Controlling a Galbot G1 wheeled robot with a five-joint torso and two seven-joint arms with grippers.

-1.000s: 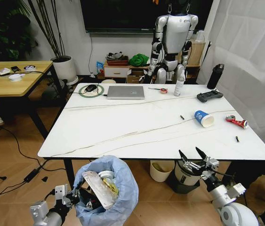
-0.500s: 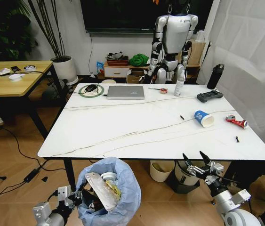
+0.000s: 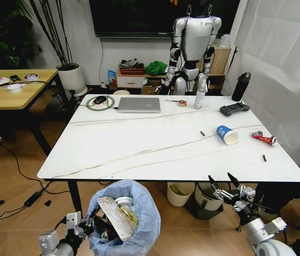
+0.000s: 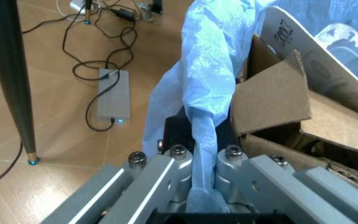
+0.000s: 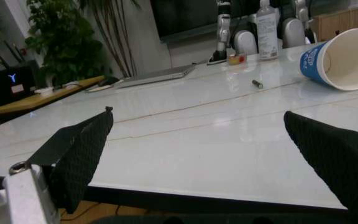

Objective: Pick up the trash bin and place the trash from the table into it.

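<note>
Right gripper (image 3: 225, 184) has stayed at about the same height just off the table's (image 3: 139, 154) near edge since a second ago, fingers spread wide, holding nothing. Left gripper (image 3: 81, 224) clamps the blue bag rim of the trash bin (image 3: 124, 224), held below the near edge, cardboard (image 4: 272, 100) inside. Blue paper cup (image 3: 227, 134), crushed red can (image 3: 264, 138) lie near the right edge; laptop (image 3: 139, 104), game controller (image 3: 234, 109) along the far edge.

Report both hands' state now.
Left hand: closed on the bin's bag rim, below the table's near edge.
Right hand: open, holding nothing, just off the table's near edge.
</note>
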